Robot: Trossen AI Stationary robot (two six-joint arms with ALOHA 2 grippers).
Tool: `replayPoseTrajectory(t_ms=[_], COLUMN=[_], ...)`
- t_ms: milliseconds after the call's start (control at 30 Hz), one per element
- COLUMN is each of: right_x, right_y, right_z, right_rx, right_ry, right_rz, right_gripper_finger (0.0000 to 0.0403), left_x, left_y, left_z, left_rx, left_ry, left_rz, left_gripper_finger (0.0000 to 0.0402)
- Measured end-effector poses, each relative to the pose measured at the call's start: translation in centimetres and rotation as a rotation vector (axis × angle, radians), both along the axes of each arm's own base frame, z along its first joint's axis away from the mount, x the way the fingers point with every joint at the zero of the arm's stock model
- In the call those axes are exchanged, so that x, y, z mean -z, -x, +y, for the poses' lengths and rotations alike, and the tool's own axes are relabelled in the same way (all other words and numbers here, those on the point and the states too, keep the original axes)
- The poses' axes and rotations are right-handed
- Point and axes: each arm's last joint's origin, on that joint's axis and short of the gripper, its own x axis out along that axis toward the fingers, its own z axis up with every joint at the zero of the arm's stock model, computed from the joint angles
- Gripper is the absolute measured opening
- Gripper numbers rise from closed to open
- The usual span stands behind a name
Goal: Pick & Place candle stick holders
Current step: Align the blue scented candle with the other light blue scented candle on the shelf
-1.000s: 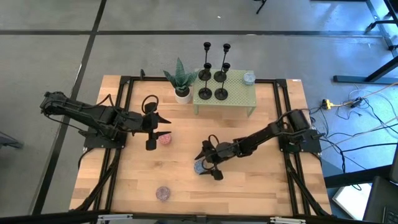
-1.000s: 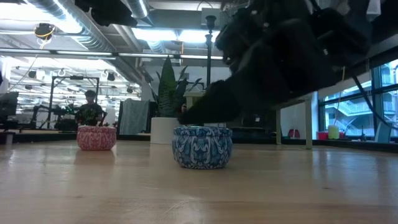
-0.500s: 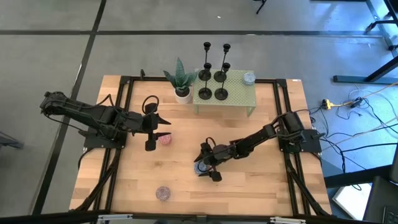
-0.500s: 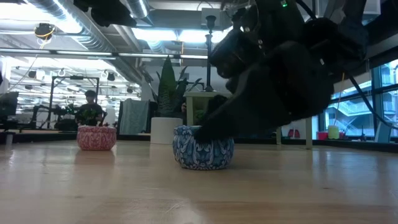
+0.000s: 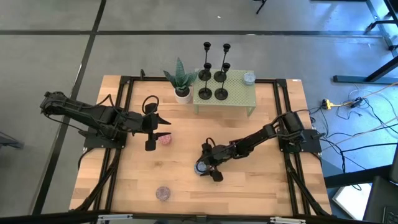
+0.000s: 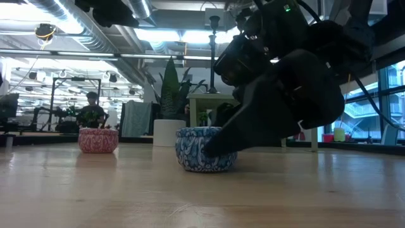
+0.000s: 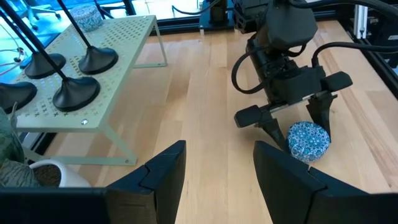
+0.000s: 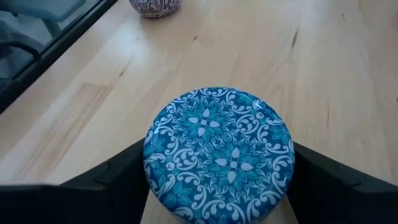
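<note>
Right claw (image 5: 206,168): low over the wooden surface (image 5: 249,186), fingers spread wide around a blue patterned tin (image 5: 200,167); one finger (image 8: 118,177) on each side of the tin's wall; contact not certain, tin resting on the surface.
Blue patterned tin, right wrist view (image 8: 219,149): lid with white floral scrollwork, filling the gap between the two fingers.
Left claw (image 5: 157,132): hovering over the left half of the surface, fingers parted, holding nothing; pink tin (image 5: 165,139) just beside its tips.
Candle stick holders (image 5: 212,78): four, black, upright on a pale green perforated stand (image 5: 239,96) at the far edge, clustered on its left part, well apart from both claws.
Small grey-blue tin (image 5: 249,78): on the stand's far right corner.
Plant in white pot (image 5: 181,81): just left of the stand.
Purple-patterned tin (image 5: 163,193): near the front edge, alone.
</note>
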Motion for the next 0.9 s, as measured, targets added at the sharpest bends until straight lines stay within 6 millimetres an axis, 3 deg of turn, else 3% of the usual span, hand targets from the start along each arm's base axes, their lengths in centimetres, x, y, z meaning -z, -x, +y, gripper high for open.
replayPoseTrajectory(t_ms=[333,500,700,900], right_x=[-0.3,-1.5,-5.0,-9.9], right_y=[0.1,0.5,1.6,3.4], right_z=[0.0,-0.2,-0.5,-1.1], right_rx=[0.007,0.012,0.028,0.051], right_ry=[0.000,0.009,-0.004,-0.001], right_rz=[0.010,0.043,0.081,0.066], right_gripper_finger=[0.0314,0.0303,0.0310,0.0314], left_x=[0.0,0.0,-0.1,-0.1], left_y=[0.0,0.0,0.0,0.0], left_z=[0.0,0.0,0.0,0.1], left_rx=[-0.001,-0.001,-0.008,-0.022], left_ry=[-0.001,-0.001,-0.003,-0.009], left_rz=[-0.001,-0.002,-0.008,-0.013], left_gripper_finger=[0.0185,0.0185,0.0185,0.0185])
